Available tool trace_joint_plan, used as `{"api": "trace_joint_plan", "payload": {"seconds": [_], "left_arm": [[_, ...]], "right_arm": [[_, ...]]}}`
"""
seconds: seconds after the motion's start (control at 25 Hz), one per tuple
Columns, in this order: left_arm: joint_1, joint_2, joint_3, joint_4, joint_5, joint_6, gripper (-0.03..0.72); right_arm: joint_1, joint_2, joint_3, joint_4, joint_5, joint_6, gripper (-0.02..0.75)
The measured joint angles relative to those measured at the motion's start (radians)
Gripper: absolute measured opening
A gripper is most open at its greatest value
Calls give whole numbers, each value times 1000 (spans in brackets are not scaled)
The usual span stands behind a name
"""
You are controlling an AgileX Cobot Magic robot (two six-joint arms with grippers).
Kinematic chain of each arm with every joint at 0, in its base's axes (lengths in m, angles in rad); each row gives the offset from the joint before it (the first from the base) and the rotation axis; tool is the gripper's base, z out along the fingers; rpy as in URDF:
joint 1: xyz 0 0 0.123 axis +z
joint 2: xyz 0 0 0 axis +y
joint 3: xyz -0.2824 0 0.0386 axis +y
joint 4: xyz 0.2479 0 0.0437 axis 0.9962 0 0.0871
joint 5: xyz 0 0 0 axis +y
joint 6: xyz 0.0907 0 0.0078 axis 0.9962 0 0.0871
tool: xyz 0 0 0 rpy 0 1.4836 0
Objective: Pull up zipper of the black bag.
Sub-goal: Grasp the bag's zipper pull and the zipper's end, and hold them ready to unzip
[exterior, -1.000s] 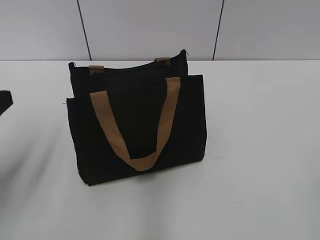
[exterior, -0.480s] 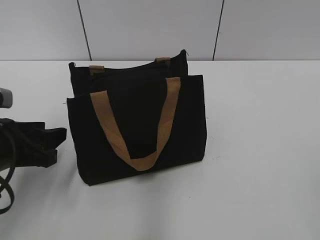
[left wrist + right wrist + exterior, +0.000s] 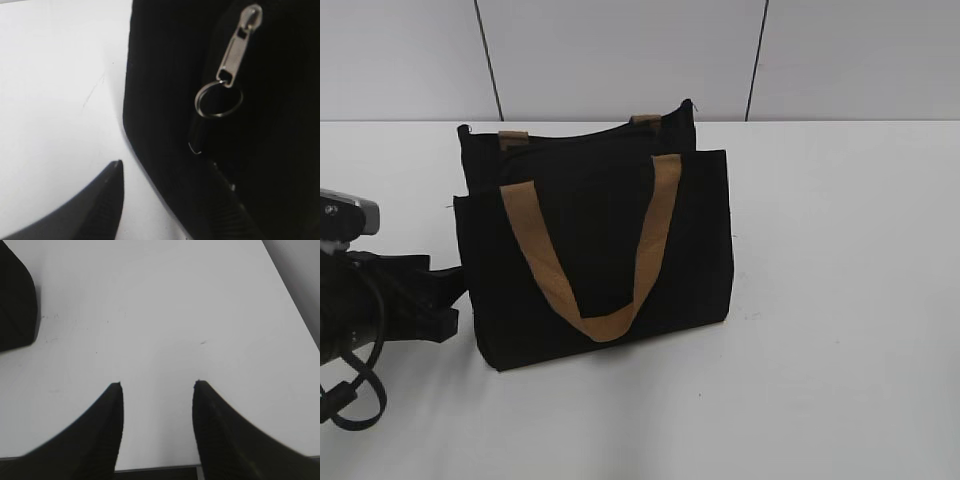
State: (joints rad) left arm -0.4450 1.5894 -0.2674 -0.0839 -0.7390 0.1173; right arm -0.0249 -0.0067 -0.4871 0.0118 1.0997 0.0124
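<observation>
The black bag (image 3: pixel 595 250) stands upright on the white table, with tan strap handles (image 3: pixel 595 325) hanging down its front. The zipper runs along its top edge (image 3: pixel 580 135). In the left wrist view the silver pull (image 3: pixel 238 47) and its ring (image 3: pixel 218 100) hang against the bag's dark end (image 3: pixel 165 75). My left gripper (image 3: pixel 448 297) is open at the bag's left end; its fingers (image 3: pixel 167 172) straddle the bag's edge below the ring and hold nothing. My right gripper (image 3: pixel 157 385) is open and empty over bare table, and a bag corner (image 3: pixel 15 305) shows at its upper left.
The white table (image 3: pixel 840 300) extends on all sides of the bag. A grey wall with dark seams (image 3: pixel 620 50) stands behind it. The table's front edge (image 3: pixel 155 470) lies under the right gripper. The left arm's cable (image 3: pixel 350 400) loops at the lower left.
My left arm has come in from the left edge of the exterior view and moved right, up to the bag's left end. The bag has not moved.
</observation>
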Motion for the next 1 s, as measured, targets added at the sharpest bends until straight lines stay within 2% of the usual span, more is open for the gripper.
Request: {"api": "trace_joint_plan", "payload": {"seconds": [0.36,0.8,1.0], "left_arm": [[-2,122,0,35,-137,0,397],[-2,126,0,43,-147,0,397],[-2,127,0,53,-255,0,397]], "right_arm": [[0,0,0,0,0,0,359],[0,0,0,0,0,0,359],[0,0,0,0,0,0,359]]}}
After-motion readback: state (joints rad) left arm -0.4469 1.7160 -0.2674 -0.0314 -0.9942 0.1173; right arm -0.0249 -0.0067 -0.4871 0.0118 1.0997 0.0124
